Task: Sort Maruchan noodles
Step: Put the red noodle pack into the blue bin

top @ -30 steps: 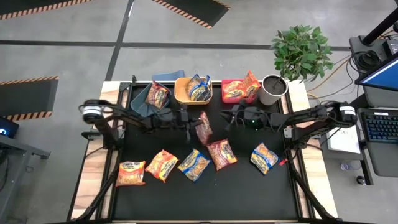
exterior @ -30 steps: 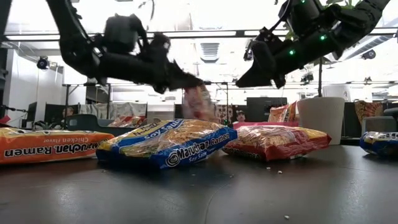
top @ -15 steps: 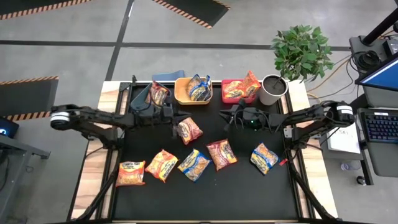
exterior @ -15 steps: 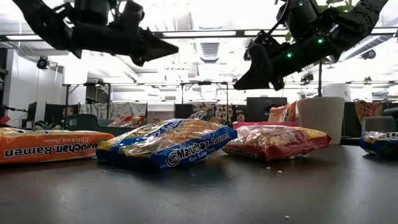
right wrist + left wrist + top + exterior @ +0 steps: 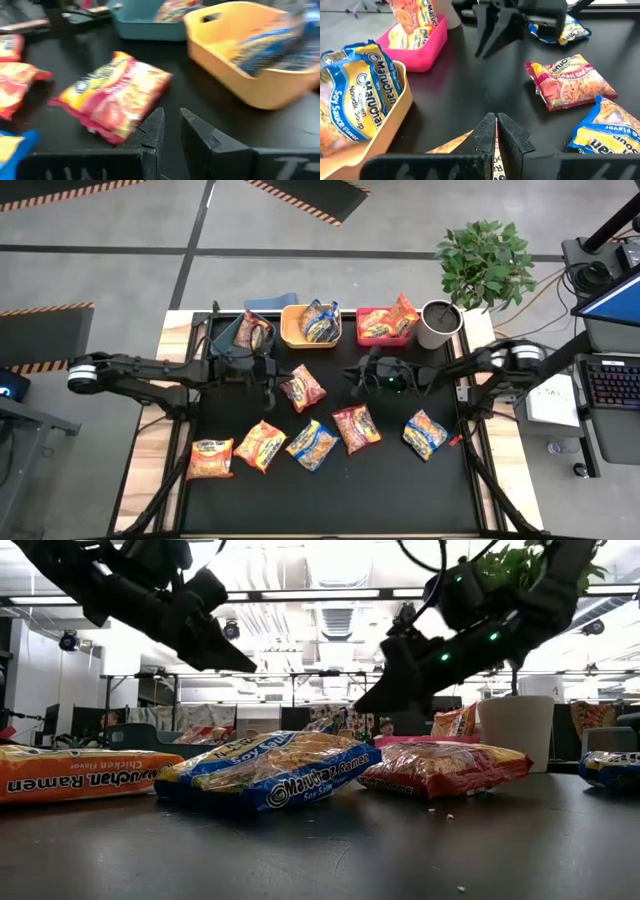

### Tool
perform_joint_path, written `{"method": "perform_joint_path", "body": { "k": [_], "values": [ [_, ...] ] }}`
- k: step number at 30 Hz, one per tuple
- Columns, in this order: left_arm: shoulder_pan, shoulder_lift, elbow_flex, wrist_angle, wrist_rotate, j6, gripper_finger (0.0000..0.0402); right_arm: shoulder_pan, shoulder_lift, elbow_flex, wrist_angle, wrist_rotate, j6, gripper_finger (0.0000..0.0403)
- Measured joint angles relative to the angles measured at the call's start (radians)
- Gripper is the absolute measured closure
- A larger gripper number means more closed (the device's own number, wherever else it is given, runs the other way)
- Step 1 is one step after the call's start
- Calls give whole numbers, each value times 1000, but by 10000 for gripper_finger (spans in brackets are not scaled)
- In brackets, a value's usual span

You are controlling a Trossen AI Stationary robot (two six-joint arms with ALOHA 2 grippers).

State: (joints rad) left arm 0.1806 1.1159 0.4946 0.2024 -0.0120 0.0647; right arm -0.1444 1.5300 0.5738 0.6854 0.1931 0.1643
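1. The red-trimmed packet (image 5: 301,388) lay flat just in front of the yellow bin (image 5: 310,326).
2. The left gripper (image 5: 270,378), clenched empty, hovered beside it; the right gripper (image 5: 352,379) appeared narrowly parted, holding nothing.
3. The packet was judged light, crinkly and brittle inside; its edge seam would best be pinched.

Overhead, table-level and two close wrist views share the table (image 5: 390,480).

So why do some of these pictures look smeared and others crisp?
Right wrist view: motion blur smears the yellow bin and the red-trimmed packet. Left wrist view: sharp, print readable on the soy sauce packet. Low view: bright ceiling lights behind turn both arms into dark silhouettes; the near blue-trimmed packet stays clear. High view: evenly lit.
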Motion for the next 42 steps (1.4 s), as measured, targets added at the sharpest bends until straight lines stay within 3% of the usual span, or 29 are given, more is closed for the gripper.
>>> {"method": "perform_joint_path", "body": {
  "k": [10, 16, 24, 30, 36, 42],
  "values": [
    [0, -1, 0, -71, -5, -35, 401, 0, 281, 211, 53, -121, -23, 393],
    [12, -1, 0, -102, -6, -116, 389, -1, 368, 328, -66, -152, -53, 394],
    [35, 8, -2, -109, -5, -207, 330, -5, 412, 416, -270, -144, -87, 394],
    [47, 50, -5, -109, -18, -257, 269, -5, 415, 413, -282, -141, -98, 394],
    [48, 109, -6, -149, -114, -206, 209, -6, 415, 403, -281, -141, -98, 394],
    [65, 185, -6, -112, -122, -186, 182, -6, 415, 403, -281, -141, -97, 394]
  ]
}}
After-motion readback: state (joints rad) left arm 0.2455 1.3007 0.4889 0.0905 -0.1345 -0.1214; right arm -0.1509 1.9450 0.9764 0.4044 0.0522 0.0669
